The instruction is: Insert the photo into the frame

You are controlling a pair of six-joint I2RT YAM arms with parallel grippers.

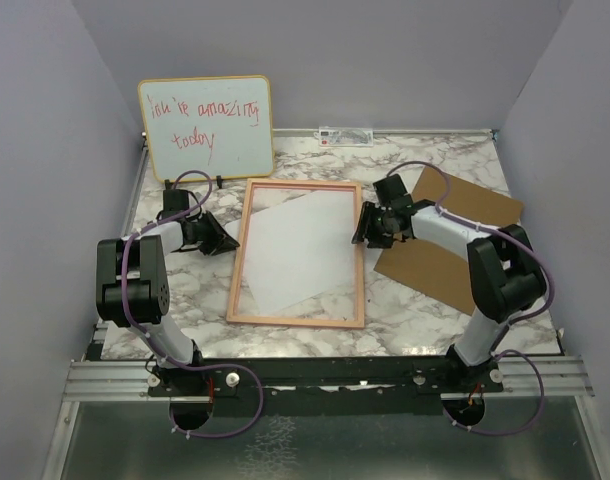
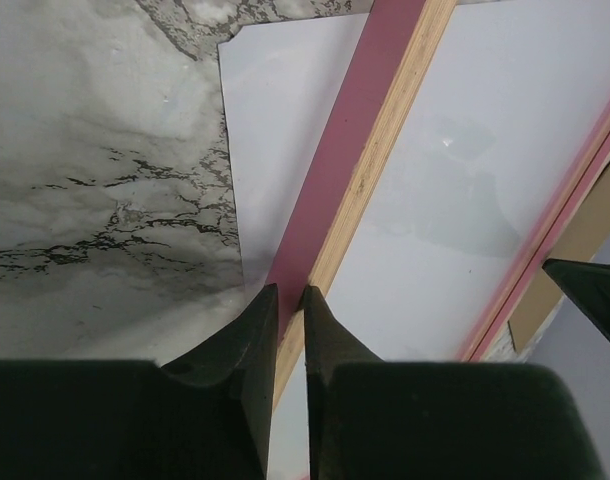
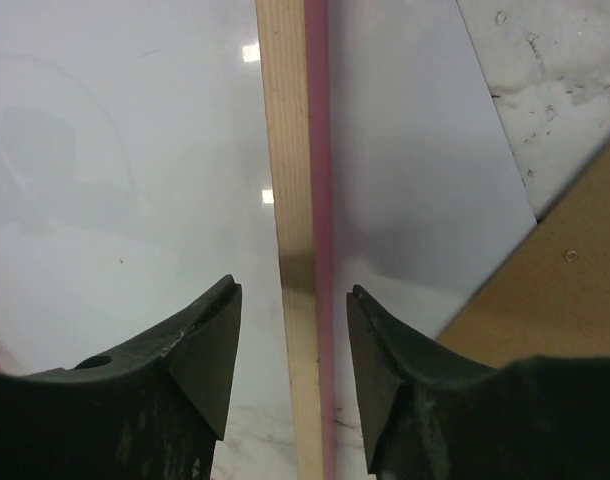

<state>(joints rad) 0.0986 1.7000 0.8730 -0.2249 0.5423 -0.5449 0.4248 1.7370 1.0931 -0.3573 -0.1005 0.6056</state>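
The frame (image 1: 295,321), with its thin pinkish wood border, lies flat in the middle of the marble table. The photo (image 1: 300,250) lies white side up and skewed beneath it, showing through the pane. In the left wrist view the photo (image 2: 275,120) pokes out past the frame's left border (image 2: 355,130). My left gripper (image 2: 290,292) is at that border, its jaws a narrow slit apart with the border between them. My right gripper (image 3: 290,290) is open, its fingers straddling the frame's right border (image 3: 295,150) without touching it. The photo (image 3: 405,170) also sticks out there.
The brown backing board (image 1: 425,270) lies on the table right of the frame, partly under my right arm. A whiteboard (image 1: 205,128) with red handwriting leans against the back wall at the left. Grey walls close in both sides.
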